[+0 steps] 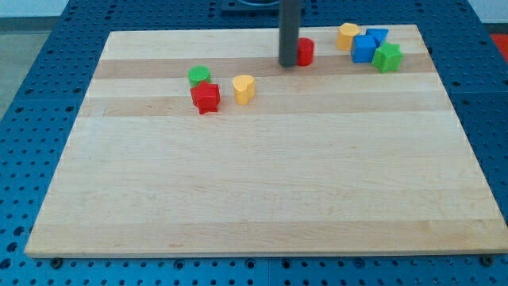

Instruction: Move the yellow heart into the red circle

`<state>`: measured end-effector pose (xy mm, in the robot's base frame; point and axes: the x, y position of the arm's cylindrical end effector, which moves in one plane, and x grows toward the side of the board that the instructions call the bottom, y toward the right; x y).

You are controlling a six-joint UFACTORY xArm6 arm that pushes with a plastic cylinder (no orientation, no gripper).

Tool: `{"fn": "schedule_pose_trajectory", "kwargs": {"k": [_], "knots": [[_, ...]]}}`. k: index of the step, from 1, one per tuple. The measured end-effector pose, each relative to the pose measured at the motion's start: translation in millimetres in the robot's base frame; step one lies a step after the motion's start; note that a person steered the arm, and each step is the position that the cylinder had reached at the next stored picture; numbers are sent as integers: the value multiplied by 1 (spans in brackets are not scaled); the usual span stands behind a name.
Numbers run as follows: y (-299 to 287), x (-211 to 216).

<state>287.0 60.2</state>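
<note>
Yellow heart (244,88): one item, upper-left-centre of the frame, standing on the wooden board (262,191). It sits just beside the red star (205,97), on that block's right, with the green round block (199,76) up and to the left of the pair.

Red circle (305,52): one item, upper centre of the frame, partly hidden on its left by the dark rod. It is well apart from the heart, up and to the right of it.

My tip (287,64): at the foot of the rod, touching or very nearly touching the circle's left side, and on the far side from where a push on the heart would have to start. No hand or jaws here (the rod is bare, so open or closed does not apply); it holds nothing.

Progress: none visible. The heart and circle are not together, and the tip is not at the heart. Left to do, in my judgement: bring the tip round to the heart's lower left and push it up and right across the gap.

Orientation of the heart: its lobes or point cannot be made out clearly at this size; no clear long axis shows.

Other stock, upper right of the frame: yellow block (348,35), two blue blocks (364,48) (378,35), green star (387,57), clustered close together.
</note>
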Motion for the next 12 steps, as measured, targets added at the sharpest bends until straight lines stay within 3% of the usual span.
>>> {"fn": "schedule_pose_trajectory", "kwargs": {"k": [3,4,5,6,7,8,10,12], "knots": [[62,5],[54,67],[-10,122],[-117,145],[-222,150],[-240,133],[-135,94],[-77,54]]}}
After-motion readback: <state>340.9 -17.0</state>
